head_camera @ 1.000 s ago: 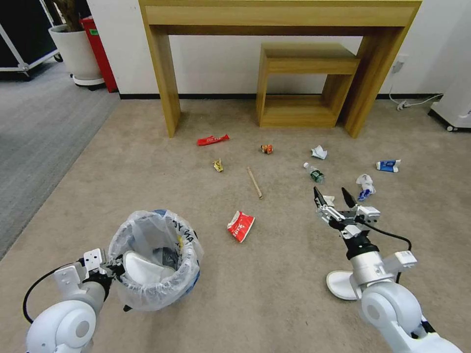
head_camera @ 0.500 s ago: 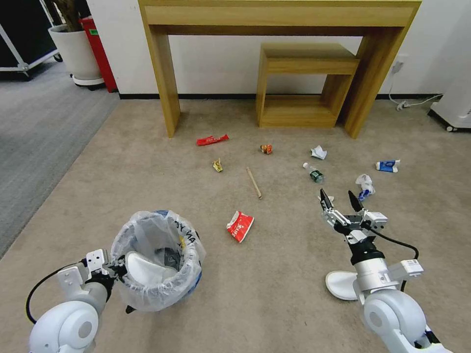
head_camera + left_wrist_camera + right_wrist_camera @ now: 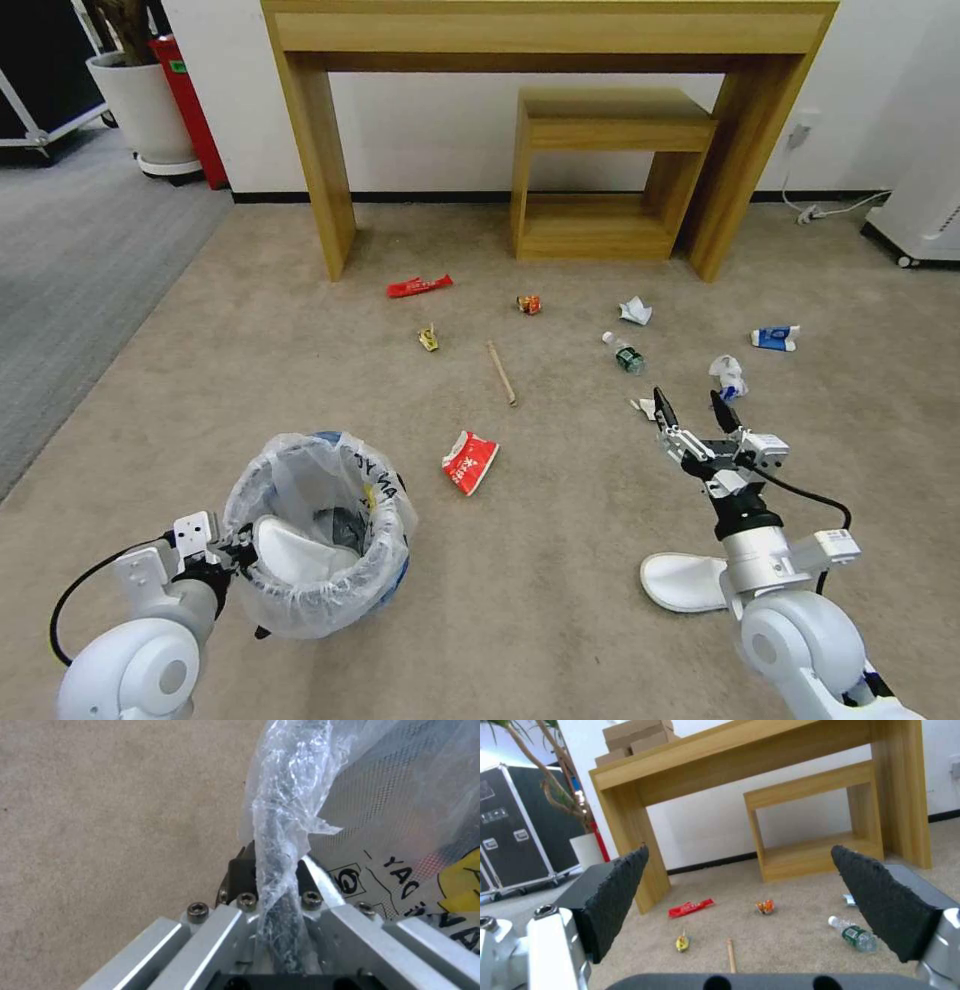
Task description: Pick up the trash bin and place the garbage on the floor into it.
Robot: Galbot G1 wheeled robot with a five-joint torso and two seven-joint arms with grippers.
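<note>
The left gripper's (image 3: 272,877) fingers (image 3: 240,873) are clenched on the near rim of the trash bin (image 3: 318,545), the bag's bunched plastic pinched between them; in the head view that gripper (image 3: 232,545) sits at the bin's left edge. The bin is small, round and blue, though most of the blue is veiled by a crinkly translucent whitish plastic bag (image 3: 400,813) with black lettering and a yellow patch. It is upright at the lower left of the tan carpet floor (image 3: 560,560); whether it rests on the carpet or is lifted just off it cannot be told. Its contents are hard to make out through the film: something white and something dark.

The right gripper (image 3: 691,410) hangs above the floor with its black fingers (image 3: 875,900) spread wide, holding nothing. Just beside its tips lies a small white paper scrap (image 3: 645,406), partly hidden by the left finger. Farther out lies the garbage: a green-labelled plastic bottle (image 3: 625,354), a crumpled blue-and-white wrapper (image 3: 728,375), a blue-white packet (image 3: 775,337), crumpled white paper (image 3: 634,311), a wooden stick (image 3: 501,372), a red-and-white packet (image 3: 469,462), a small yellow wrapper (image 3: 428,338), a small orange wrapper (image 3: 528,304) and a long red wrapper (image 3: 419,286).

A white oval object (image 3: 685,582) lies by the right arm, partly covered by it. A wooden console table (image 3: 545,40) stands at the wall, a smaller wooden stand (image 3: 600,160) beneath it.
</note>
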